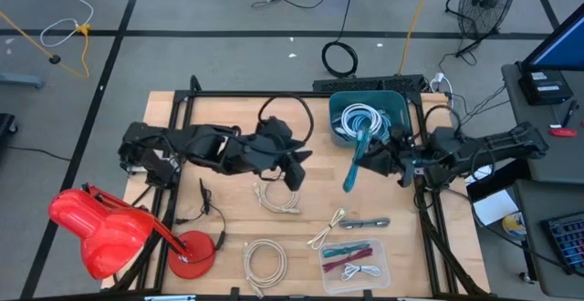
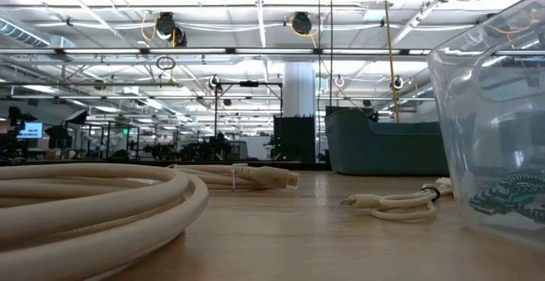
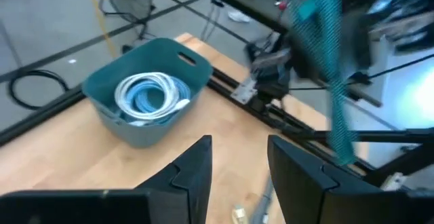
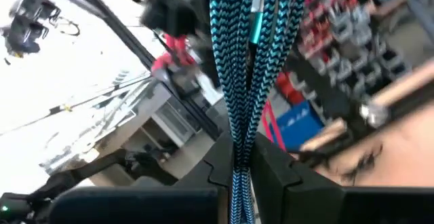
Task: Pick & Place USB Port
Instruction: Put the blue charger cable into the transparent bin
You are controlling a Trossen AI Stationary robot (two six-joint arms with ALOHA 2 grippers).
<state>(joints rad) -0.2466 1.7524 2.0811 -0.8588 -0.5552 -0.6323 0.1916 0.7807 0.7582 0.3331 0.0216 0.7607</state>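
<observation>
- The right end effector was clamped on a bundled teal braided cable, the task's thing; in the right wrist view its two fingers pinched the folded strands tightly between them.
- The cable was off the bench, held in the air just in front of the teal bin, which stood at the far right of the bench and already contained a coiled pale blue cable.
- The cable's long axis ran roughly from the bin's near wall down toward the bench's front edge, its free length extending away from the right end effector toward the bench centre.
- The left end effector stood near the bench centre, its fingers parted to a moderate gap and holding nothing; the left wrist view showed the open gap between its fingers, with the hanging cable ahead of it and to one side.
- The bin lay just beyond the held cable, well nearer the right arm than the left.
- Judged from this layout, the coming move turned on carrying the cable away from the bin toward the bench's front.
- Other cables, among them a white coil and a clear tray of cables, lay toward the bench's front.
</observation>
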